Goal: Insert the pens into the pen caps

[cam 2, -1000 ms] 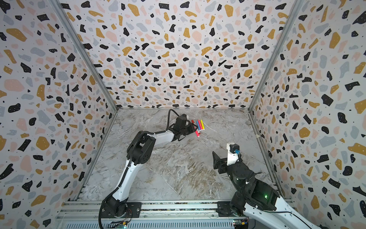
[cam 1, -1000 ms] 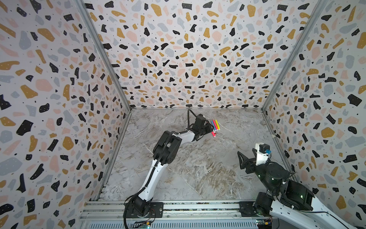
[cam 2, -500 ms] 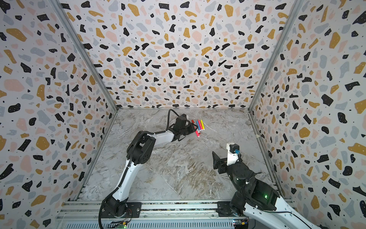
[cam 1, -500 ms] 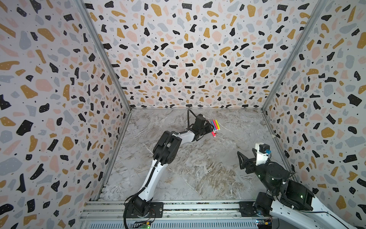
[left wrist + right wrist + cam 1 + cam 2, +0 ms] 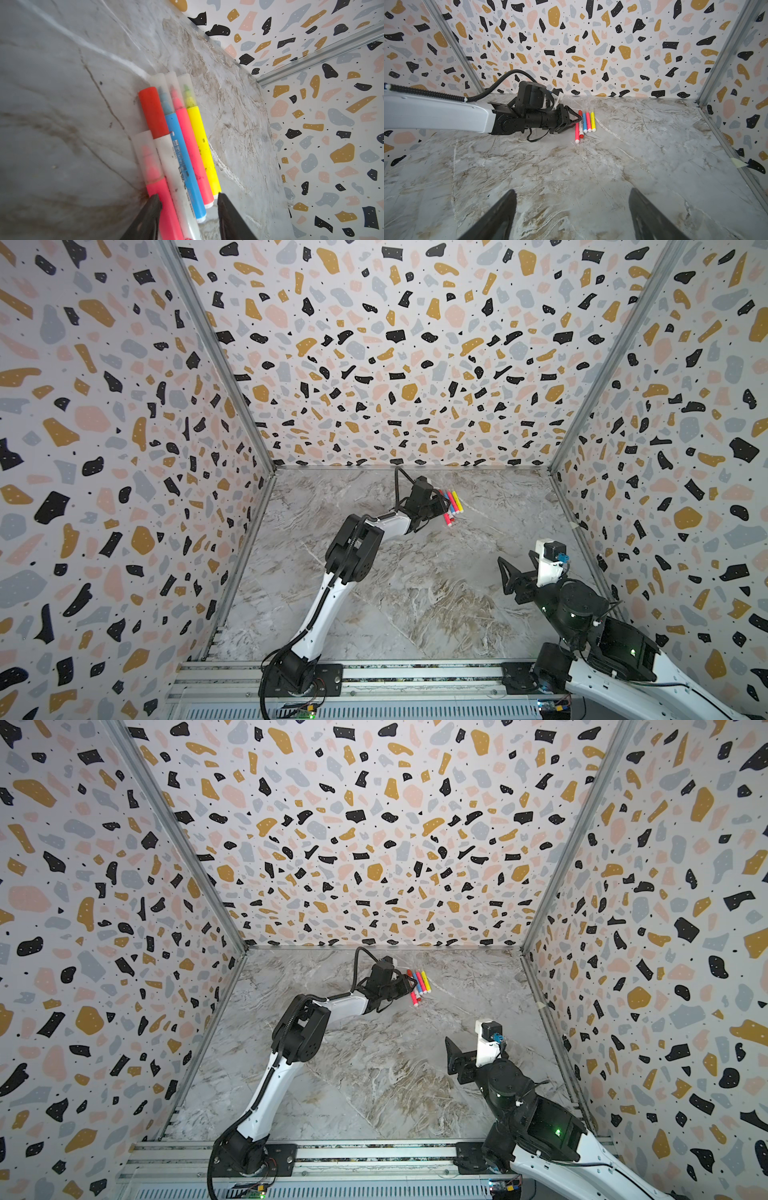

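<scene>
Left gripper [image 5: 188, 196] sits low at the tail ends of the pens [image 5: 187, 135]. Its fingers [image 5: 145, 220] are narrow but not clamped; I see a gap on one side. In the left wrist view, one pink pen [image 5: 164, 199] and the white pen [image 5: 172, 166] run in between the fingers. The pink one meets one fingertip; touching or passing under it, I can't tell. The blue pen [image 5: 185, 158] ends in the gap, just ahead of the tips. The second pink pen [image 5: 192, 149] and the yellow pen [image 5: 202, 145] end just beside the other fingertip, with a sliver of table [image 5: 62, 104] between.

All five lie flat on the table in one tight row, side by side, pointing away from these fingers. Every pen is capped. A red cap [image 5: 152, 112] is on the white one, and clear caps [image 5: 176, 91] are on the other four, at the ends far from the fingers.

Right gripper [image 5: 572, 196] has its fingers [image 5: 500, 216] wide, with only bare table between them. The pens are well ahead of these fingers, well apart.
</scene>
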